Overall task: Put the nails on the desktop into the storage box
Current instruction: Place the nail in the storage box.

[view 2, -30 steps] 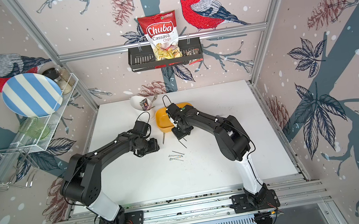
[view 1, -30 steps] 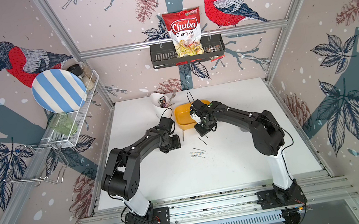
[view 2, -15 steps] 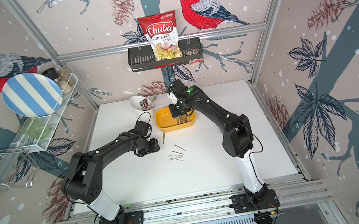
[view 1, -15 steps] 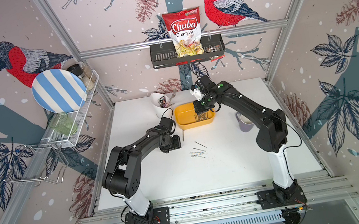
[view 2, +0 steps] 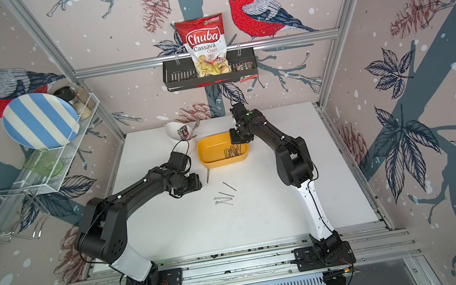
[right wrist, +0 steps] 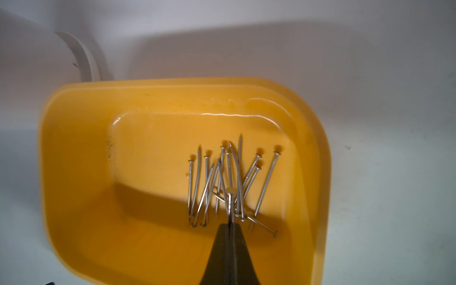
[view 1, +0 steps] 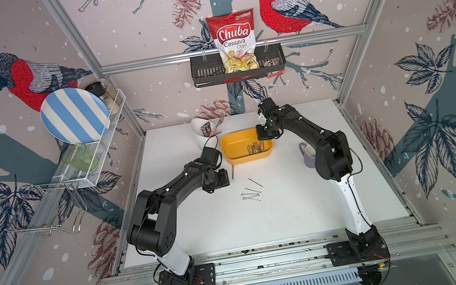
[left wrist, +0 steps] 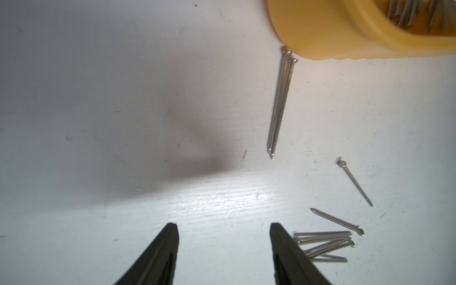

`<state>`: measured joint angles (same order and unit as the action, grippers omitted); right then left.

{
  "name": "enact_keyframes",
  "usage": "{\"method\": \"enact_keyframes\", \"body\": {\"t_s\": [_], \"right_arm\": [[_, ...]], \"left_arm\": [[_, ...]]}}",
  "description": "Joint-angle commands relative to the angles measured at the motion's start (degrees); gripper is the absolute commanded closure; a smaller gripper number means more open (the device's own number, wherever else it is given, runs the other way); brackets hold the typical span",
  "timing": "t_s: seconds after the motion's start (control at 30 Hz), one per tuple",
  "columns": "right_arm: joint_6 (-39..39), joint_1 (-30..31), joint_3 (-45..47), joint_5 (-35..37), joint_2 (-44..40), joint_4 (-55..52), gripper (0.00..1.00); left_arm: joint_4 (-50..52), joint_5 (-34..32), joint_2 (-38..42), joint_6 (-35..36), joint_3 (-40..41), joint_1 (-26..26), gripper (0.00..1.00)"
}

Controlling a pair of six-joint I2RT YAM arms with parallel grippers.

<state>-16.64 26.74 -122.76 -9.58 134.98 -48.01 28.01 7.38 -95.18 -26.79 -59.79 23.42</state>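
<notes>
One nail (right wrist: 230,201) is clamped in the right end effector (right wrist: 230,223), whose jaws are closed tight on its shank. It is poised over the storage box (right wrist: 172,85), apparently to drop onto the pile of nails (right wrist: 209,182) inside. The left end effector (left wrist: 224,225) hangs partly open and empty, low over the counter (left wrist: 111,98). It is just beside the loose cluster (left wrist: 323,240), probably lined up for the next pick. A pair of nails (left wrist: 280,103) lies just beside the box's outer wall.

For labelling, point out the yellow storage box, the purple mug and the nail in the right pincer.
storage box (view 1: 249,157): in a top view, front wall.
mug (view 1: 308,159): in a top view, outer side.
nail (right wrist: 230,207): right wrist view, mid-shank.
</notes>
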Motion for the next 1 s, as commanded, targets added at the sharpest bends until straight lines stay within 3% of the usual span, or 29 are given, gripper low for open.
{"method": "enact_keyframes", "body": {"t_s": [0.0, 0.2, 0.33, 0.6, 0.8, 0.97], "right_arm": [[-0.80, -0.10, 2.92, -0.09, 0.33, 3.50, 1.00], [-0.75, -0.57, 5.97, -0.96, 1.16, 4.62, 1.00], [-0.58, -0.65, 6.00, -1.16, 1.02, 4.57, 0.85], [2.30, 2.17, 6.89, 0.60, -7.81, 4.85, 0.70], [5.93, 8.15, 16.80, 0.85, -15.85, 2.19, 0.54], [7.94, 13.33, 27.26, 4.80, -20.22, 0.31, 0.52]], "left_arm": [[1.58, -0.18, 0.61, -1.52, -0.98, -0.04, 0.38], [1.29, 1.21, 1.55, -3.30, -1.57, 0.05, 0.38], [0.84, 2.10, 1.97, -4.09, -1.77, 0.07, 0.38], [-0.43, 4.31, 0.53, -4.14, -4.61, 0.14, 0.37], [-3.29, 5.81, 0.15, -5.65, -3.84, 0.75, 0.37], [-5.39, 5.24, 1.82, -6.69, -0.40, 0.93, 0.37]]}}
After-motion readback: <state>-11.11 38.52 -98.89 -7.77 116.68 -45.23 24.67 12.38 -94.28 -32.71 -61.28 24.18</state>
